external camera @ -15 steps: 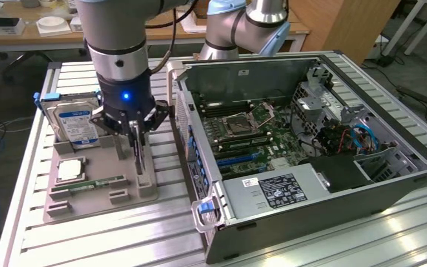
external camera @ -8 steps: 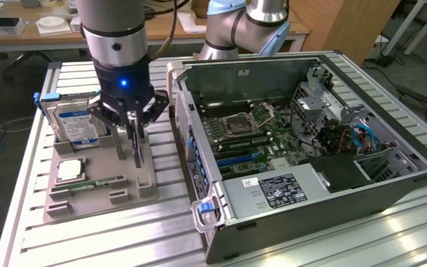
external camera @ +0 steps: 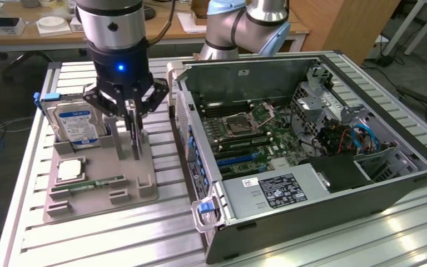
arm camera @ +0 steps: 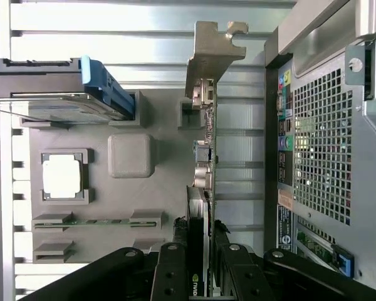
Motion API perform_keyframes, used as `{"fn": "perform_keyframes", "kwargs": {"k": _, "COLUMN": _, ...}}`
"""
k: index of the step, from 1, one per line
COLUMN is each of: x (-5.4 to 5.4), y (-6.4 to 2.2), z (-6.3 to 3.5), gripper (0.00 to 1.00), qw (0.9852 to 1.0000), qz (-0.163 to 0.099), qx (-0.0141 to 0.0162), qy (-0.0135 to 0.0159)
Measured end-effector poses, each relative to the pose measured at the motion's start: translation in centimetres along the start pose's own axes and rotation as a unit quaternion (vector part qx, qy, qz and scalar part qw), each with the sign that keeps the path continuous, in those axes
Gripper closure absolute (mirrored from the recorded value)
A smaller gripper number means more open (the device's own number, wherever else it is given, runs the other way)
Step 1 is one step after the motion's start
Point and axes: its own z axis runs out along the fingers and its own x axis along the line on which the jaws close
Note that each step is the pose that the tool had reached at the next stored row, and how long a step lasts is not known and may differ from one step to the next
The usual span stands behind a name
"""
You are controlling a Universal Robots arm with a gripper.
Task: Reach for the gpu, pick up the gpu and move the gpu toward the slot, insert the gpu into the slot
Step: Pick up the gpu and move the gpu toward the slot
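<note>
Wrist view: our pincer (arm camera: 198, 226) clamps the gpu (arm camera: 203, 169), upright above its holder (arm camera: 163, 188) by the table (external camera: 87, 245) edge at the exterior view's left. Pick-up in hand; we judge extraction needed a straight lift.

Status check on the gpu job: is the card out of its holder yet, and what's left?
Already out.
Done: the reach. The gripper is down over the gpu, and its fingers look closed on the card's upper edge.
In hand: the pick-up. The card hangs upright from the gripper, lifted off the grey holder.
Left: the carry to the open computer case and the insertion. The blue slots look vacant.
</note>
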Motion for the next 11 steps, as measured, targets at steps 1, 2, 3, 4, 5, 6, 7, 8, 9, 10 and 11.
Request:
{"fn": "perform_keyframes", "kwargs": {"k": 1, "x": 0.0, "y": 0.02, "z": -0.24, "gripper": 0.74, "qw": 1.0000, "qz": 0.000, "qx": 0.0000, "qy": 0.0000}}
{"fn": "perform_keyframes", "kwargs": {"k": 2, "x": 0.0, "y": 0.03, "z": -0.46, "gripper": 0.74, "qw": 1.0000, "qz": 0.000, "qx": 0.0000, "qy": 0.0000}}
{"fn": "perform_keyframes", "kwargs": {"k": 3, "x": 0.0, "y": 0.04, "z": -0.68, "gripper": 0.74, "qw": 1.0000, "qz": 0.000, "qx": -0.0001, "qy": 0.0000}}
{"fn": "perform_keyframes", "kwargs": {"k": 4, "x": 0.0, "y": 0.05, "z": -0.92, "gripper": 0.74, "qw": 1.0000, "qz": 0.000, "qx": 0.0000, "qy": 0.0000}}
{"fn": "perform_keyframes", "kwargs": {"k": 5, "x": 0.0, "y": 0.06, "z": -1.14, "gripper": 0.74, "qw": 1.0000, "qz": 0.000, "qx": 0.0000, "qy": 0.0000}}
{"fn": "perform_keyframes", "kwargs": {"k": 6, "x": 0.0, "y": 0.07, "z": -1.38, "gripper": 0.74, "qw": 1.0000, "qz": 0.000, "qx": 0.0000, "qy": 0.0000}}
{"fn": "perform_keyframes", "kwargs": {"k": 7, "x": 0.0, "y": 0.08, "z": -1.59, "gripper": 0.74, "qw": 1.0000, "qz": 0.000, "qx": 0.0000, "qy": 0.0000}}
{"fn": "perform_keyframes", "kwargs": {"k": 8, "x": 0.0, "y": 0.09, "z": -1.79, "gripper": 0.74, "qw": 1.0000, "qz": 0.000, "qx": 0.0000, "qy": 0.0000}}
{"fn": "perform_keyframes", "kwargs": {"k": 9, "x": 0.0, "y": 0.10, "z": -1.98, "gripper": 0.74, "qw": 1.0000, "qz": 0.000, "qx": 0.0000, "qy": 0.0000}}
{"fn": "perform_keyframes", "kwargs": {"k": 10, "x": 0.0, "y": 0.11, "z": -2.17, "gripper": 0.74, "qw": 1.0000, "qz": 0.000, "qx": -0.0001, "qy": 0.0000}}
{"fn": "perform_keyframes", "kwargs": {"k": 11, "x": 0.0, "y": 0.12, "z": -2.34, "gripper": 0.74, "qw": 1.0000, "qz": 0.000, "qx": 0.0000, "qy": 0.0000}}
